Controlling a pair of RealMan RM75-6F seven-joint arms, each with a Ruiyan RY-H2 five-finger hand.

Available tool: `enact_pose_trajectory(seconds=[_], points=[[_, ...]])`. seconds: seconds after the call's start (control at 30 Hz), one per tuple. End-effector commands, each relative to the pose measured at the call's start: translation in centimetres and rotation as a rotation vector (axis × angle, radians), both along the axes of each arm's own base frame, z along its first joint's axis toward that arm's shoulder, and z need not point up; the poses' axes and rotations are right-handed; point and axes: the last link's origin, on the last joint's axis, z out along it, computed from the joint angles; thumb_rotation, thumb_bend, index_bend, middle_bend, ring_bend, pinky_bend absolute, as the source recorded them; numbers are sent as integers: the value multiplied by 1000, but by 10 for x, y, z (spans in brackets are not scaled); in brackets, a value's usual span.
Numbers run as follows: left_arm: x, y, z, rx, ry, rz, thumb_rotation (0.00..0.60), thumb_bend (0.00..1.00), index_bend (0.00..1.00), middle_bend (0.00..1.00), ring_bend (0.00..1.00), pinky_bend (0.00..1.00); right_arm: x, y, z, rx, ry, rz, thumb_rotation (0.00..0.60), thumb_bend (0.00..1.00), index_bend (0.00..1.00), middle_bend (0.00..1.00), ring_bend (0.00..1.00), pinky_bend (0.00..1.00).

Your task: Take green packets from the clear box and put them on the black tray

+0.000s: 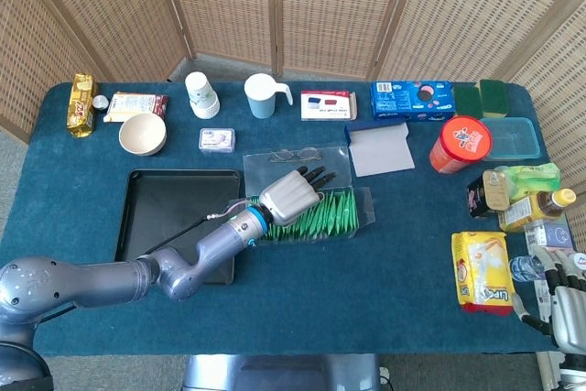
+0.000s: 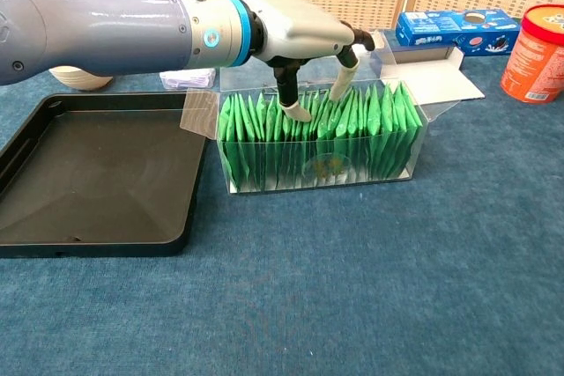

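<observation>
On the blue-clothed surface (image 1: pixel 366 281), going from the left edge: a gold snack bag (image 1: pixel 82 104) stands at the far left corner, a flat wrapped bar (image 1: pixel 135 105) beside it, and a cream bowl (image 1: pixel 143 134) just in front. The black tray (image 1: pixel 156 203) lies left of the middle, its floor bare. A paper cup (image 1: pixel 200 94), a small white tin (image 1: pixel 217 140) and a pale blue mug (image 1: pixel 262 95) sit along the far edge.

The left arm reaches across the tray's near right corner to the clear box (image 2: pixel 317 169), which stands just beside the tray's right rim. The box is packed with green packets (image 2: pixel 370 129) standing upright in a row. The left robot hand (image 2: pixel 304 37) hangs over the left half of the row, fingertips (image 2: pixel 298 112) dipped down among the packet tops — whether they actually pinch one I cannot tell.

Right of the box come a white paper sheet (image 1: pixel 383 150), a blue biscuit box (image 1: pixel 412 99), a red tub (image 1: pixel 460 144), two green sponges (image 1: pixel 483 98) and a clear lidded container (image 1: pixel 513 137). Toward the right edge sit bottles and jars (image 1: pixel 522 194) and a yellow packet (image 1: pixel 482 272). The right robot hand (image 1: pixel 566 295) rests at the near right corner, holding nothing — its fingers lie loosely apart.
</observation>
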Motion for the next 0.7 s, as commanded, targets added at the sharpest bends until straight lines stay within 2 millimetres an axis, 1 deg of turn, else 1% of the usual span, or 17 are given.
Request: enact_pose_trajectory(seconds=[0.03, 0.33, 0.5, 0.7], points=[[1, 1, 1, 9, 30, -17, 600, 237, 407, 5, 0, 171, 0, 0, 0, 0, -1, -1, 562, 363, 88, 154, 66, 150], [2, -1, 1, 11, 92, -38, 600, 258, 399, 0, 0, 141, -1, -1, 0, -1, -3, -2, 563, 362, 87, 154, 66, 151], [4, -6, 3, 0, 74, -54, 600, 258, 393, 0, 0, 134, -1, -1, 0, -4, -4, -3, 562, 363, 86, 154, 66, 153], [5, -9, 6, -20, 54, -71, 600, 257, 361, 0, 0, 127, -1, -1, 1, -7, -5, -2, 562, 363, 86, 154, 66, 155]])
